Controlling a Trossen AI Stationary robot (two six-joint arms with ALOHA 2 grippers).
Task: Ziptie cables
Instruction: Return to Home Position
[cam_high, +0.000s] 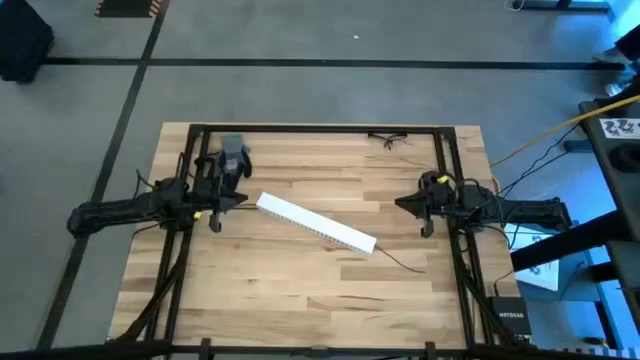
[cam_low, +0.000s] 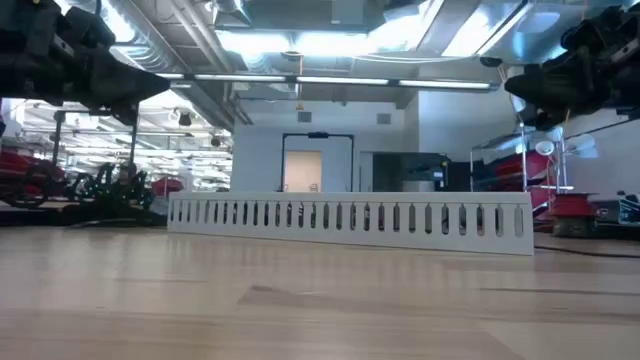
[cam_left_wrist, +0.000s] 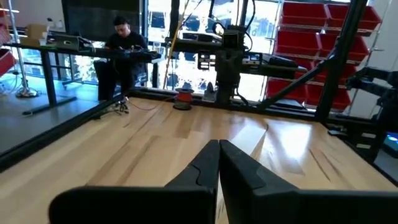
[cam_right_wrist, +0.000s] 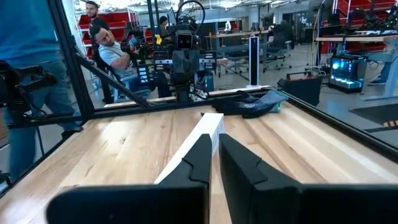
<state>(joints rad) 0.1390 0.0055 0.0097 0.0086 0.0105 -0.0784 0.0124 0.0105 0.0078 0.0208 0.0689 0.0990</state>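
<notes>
Low view: duct (cam_low: 350, 220) slots (high view: cable (cam_high: 401, 262) tail)

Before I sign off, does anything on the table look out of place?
Yes: a thin dark cable trails out of the white duct at its right end onto the table, not tucked inside.

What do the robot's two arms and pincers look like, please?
The left arm and right arm are dark and jointed, with black cords alongside. The left pincer and right pincer each have two black tapered fingers, with yellow marks nearby.
</notes>
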